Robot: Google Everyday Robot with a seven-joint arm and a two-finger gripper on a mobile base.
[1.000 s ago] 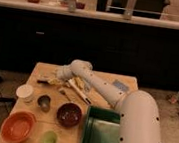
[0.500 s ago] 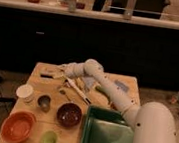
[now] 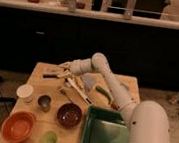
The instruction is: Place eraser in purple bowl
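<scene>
The eraser (image 3: 49, 74) shows as a small dark bar against the far left part of the wooden table (image 3: 35, 83). My gripper (image 3: 61, 72) is shut right beside the eraser's right end, well above the table. I cannot tell whether it grips the eraser or only touches it. The arm reaches in from the lower right, with its elbow (image 3: 99, 62) above the table's far edge. The purple bowl (image 3: 69, 115) stands empty near the table's front middle, well in front of the gripper.
A white cup (image 3: 25, 93) and a metal cup (image 3: 44, 102) stand left of the purple bowl. In front are an orange bowl (image 3: 18, 126) and a pale green cup (image 3: 48, 138). White-handled utensils (image 3: 77, 90), a blue-grey block (image 3: 88, 81) and a green tray (image 3: 105, 134) lie to the right.
The elbow has swung right and slightly up, and the gripper has shifted a little right and up with it. The bowls and cups have not moved.
</scene>
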